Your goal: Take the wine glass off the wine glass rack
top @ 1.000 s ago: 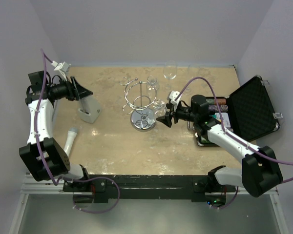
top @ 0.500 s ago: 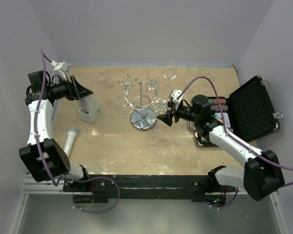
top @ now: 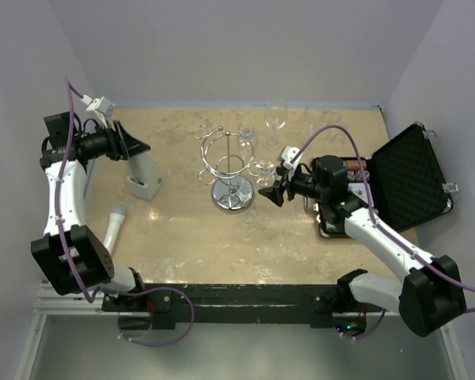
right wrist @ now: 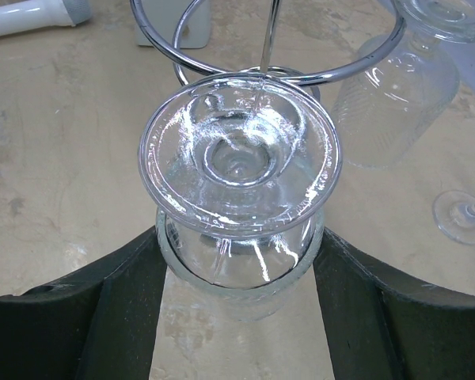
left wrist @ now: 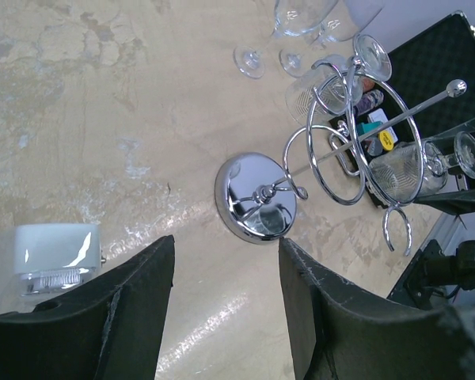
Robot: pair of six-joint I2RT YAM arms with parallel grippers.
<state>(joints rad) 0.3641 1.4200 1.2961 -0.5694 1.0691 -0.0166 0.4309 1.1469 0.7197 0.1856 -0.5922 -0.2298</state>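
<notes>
Progress judged at about the halfway mark. Noted the right gripper (right wrist: 239,237) closed round the bowl of the wine glass (right wrist: 239,154), fingers (right wrist: 103,317) pressed to either side of it, glass inverted with its foot toward the wrist camera. Located the glass at the right-hand side of the wine glass rack (top: 232,170), foot lying against the chrome ring of hooks; cannot tell whether the stem is free of its hook. Reach and grasp therefore counted as done. Left to do, on this evidence: draw the stem out of the hook, carry the glass well apart from the rack, set it down. Recommend a level, outward pull, given a second glass (right wrist: 396,103) just beside and thin wire all round.

Noted the left gripper (left wrist: 226,245) spread wide and holding nothing, poised at the far left near a white block-shaped item (top: 145,184), taking no part.

Surface: mottled beige tabletop (top: 182,237), glossy in patches. Also recorded on it: a white tube (top: 115,226) near the left edge, upright glasses (top: 275,117) at the far side, an open black case (top: 408,178) on the right. Room: plain pale lilac walls (top: 245,47) enclosing three sides.
</notes>
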